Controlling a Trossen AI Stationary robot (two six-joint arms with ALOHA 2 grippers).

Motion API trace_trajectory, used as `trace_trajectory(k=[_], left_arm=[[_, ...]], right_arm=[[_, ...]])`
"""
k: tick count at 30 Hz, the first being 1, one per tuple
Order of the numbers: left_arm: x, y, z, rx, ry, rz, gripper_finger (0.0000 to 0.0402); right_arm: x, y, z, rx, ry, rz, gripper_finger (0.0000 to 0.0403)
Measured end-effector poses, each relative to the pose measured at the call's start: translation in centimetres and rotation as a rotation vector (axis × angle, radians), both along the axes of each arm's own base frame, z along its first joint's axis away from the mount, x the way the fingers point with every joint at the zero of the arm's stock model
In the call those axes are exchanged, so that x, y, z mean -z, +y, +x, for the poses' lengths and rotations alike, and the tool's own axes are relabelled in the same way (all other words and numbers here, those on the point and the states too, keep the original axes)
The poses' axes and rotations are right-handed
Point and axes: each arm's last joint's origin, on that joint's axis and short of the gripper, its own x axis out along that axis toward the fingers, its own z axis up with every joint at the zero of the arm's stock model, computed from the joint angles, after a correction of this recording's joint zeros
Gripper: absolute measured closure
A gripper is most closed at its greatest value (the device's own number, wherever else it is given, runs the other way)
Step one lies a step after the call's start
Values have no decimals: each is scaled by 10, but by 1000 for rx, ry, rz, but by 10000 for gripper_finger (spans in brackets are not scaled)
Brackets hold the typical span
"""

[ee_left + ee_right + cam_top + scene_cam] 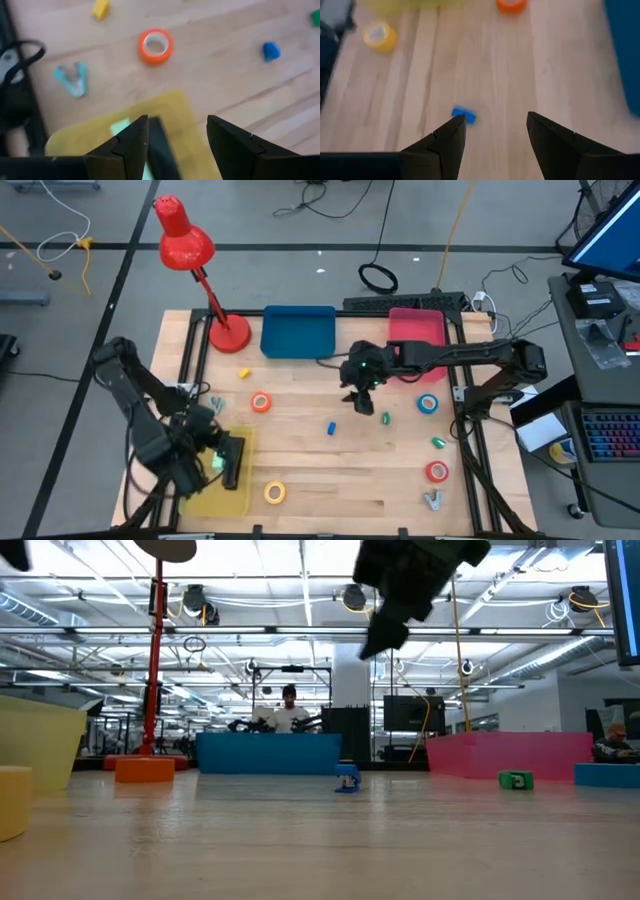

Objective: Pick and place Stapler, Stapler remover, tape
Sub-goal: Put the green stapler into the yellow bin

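Note:
The black stapler [233, 462] lies in the yellow tray [205, 502] at the table's near left. My left gripper [212, 448] hovers open well above it. A light-blue stapler remover [72, 80] lies on the wood beyond the tray, and a grey one [433, 500] lies near the right front corner. The tape rolls lie flat on the table: orange [261, 402], yellow [274, 493], blue [428, 404], red [437, 471]. My right gripper [362, 395] hangs open over mid-table, holding nothing.
A blue tray [298, 332] and a pink tray [416, 330] stand along the far edge, and a red desk lamp [228, 332] stands at the far left. Small blue [330, 427], green [386, 418] and yellow [243, 372] bits lie scattered on the wood.

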Motion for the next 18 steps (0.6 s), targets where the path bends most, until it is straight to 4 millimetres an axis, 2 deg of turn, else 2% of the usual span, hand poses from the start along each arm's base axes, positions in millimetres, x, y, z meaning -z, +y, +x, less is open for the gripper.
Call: trace_trajectory(k=[6,10,18], left_arm=[[-9,32,20,34,6,103,199],[-9,54,35,55,83,164,199],[-11,91,65,151,128,192,199]], right_arm=[[-12,-2,-25,-2,69,-6,202],[-22,-3,-40,2,92,-23,202],[-44,-7,-76,146,108,-145,202]])
